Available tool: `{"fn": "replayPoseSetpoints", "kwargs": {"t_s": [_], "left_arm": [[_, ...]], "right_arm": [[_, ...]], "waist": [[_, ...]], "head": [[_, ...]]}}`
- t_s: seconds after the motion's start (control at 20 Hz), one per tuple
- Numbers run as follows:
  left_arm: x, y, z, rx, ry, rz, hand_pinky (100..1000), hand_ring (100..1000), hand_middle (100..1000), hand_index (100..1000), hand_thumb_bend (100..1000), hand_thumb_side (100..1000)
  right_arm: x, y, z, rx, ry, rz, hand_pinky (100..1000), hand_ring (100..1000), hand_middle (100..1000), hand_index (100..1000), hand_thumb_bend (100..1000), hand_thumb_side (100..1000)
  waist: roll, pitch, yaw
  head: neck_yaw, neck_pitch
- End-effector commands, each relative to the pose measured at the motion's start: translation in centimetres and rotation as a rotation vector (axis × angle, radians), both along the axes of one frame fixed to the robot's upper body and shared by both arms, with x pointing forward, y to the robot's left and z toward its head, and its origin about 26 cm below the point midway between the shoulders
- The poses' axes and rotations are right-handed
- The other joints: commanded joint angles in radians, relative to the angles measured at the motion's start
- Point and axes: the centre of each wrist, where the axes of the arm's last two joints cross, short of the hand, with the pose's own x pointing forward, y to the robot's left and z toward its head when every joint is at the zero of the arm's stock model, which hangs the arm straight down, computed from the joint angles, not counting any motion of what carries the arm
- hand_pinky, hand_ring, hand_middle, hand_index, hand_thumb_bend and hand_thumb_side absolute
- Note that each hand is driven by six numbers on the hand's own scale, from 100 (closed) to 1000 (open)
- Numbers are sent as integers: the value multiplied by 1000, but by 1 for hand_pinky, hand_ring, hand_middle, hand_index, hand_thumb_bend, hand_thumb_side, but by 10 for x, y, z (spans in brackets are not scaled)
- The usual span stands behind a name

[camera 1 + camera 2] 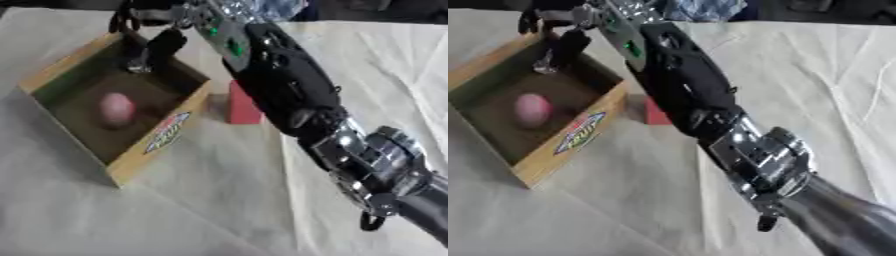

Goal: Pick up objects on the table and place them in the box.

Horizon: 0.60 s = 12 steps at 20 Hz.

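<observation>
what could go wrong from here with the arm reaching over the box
1. The right hand hangs over the far corner of the wooden box; its fingers could catch the wall as it pulls out and drag the box.
2. The forearm passes right above the red block beside the box and could knock it over.
3. The pink ball inside could roll if the box gets bumped.

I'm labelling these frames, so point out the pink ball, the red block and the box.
pink ball (115, 109), left eye view, middle of the ball.
red block (242, 111), left eye view, its visible front face.
box (156, 145), left eye view, near wall beside the label.
</observation>
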Motion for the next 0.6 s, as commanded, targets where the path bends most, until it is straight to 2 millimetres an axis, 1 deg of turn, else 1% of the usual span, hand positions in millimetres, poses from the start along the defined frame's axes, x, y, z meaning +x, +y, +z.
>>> {"fn": "replayPoseSetpoints", "kwargs": {"t_s": [0.05,0.3,0.6], "left_arm": [[-2,4,7,21,-19,14,626,789,1000,754,328,1000],[-3,5,6,25,-13,19,626,790,1000,754,327,1000],[-3,6,6,26,-9,27,625,790,1000,753,322,1000]], "right_arm": [[-10,-31,33,35,-43,-29,861,811,821,913,314,686],[-18,-67,44,31,-32,-71,888,838,841,915,413,762],[-25,-112,46,-23,-25,-142,912,868,866,922,523,850]], "waist": [[6,-22,-5],[7,-22,-15],[6,-21,-20]], "head": [[12,-1],[24,-1],[36,0]]}}
